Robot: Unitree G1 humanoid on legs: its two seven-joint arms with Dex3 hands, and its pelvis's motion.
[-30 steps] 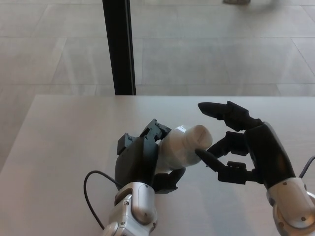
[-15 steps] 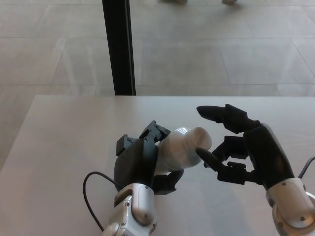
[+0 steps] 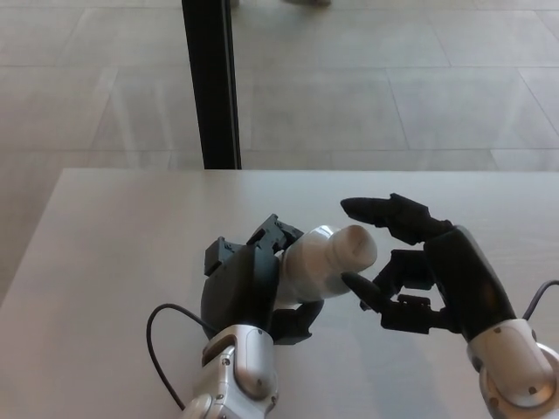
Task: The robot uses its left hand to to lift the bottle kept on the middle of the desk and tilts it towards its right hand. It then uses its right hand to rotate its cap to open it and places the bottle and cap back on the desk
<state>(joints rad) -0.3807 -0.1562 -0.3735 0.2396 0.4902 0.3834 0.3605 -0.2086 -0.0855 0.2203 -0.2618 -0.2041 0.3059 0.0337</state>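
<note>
My left hand (image 3: pixel 249 284) is shut on a white bottle (image 3: pixel 316 264), holding it above the desk and tilted to the right. The bottle's white cap (image 3: pixel 355 246) points at my right hand (image 3: pixel 410 266). That hand is open, with one finger stretched just above the cap and the thumb tip (image 3: pixel 356 286) just below it. The fingers sit around the cap end, very close to it, but I cannot tell whether they touch. My left hand hides the bottle's lower body.
The pale desk (image 3: pixel 113 253) runs wide on both sides of my hands. A black post (image 3: pixel 210 83) stands behind its far edge. Tiled floor lies beyond, and a person's foot shows at the top edge (image 3: pixel 306 3).
My right hand has moved left and a little down, bringing its fingers closer around the cap. The bottle and my left hand have stayed almost in place.
</note>
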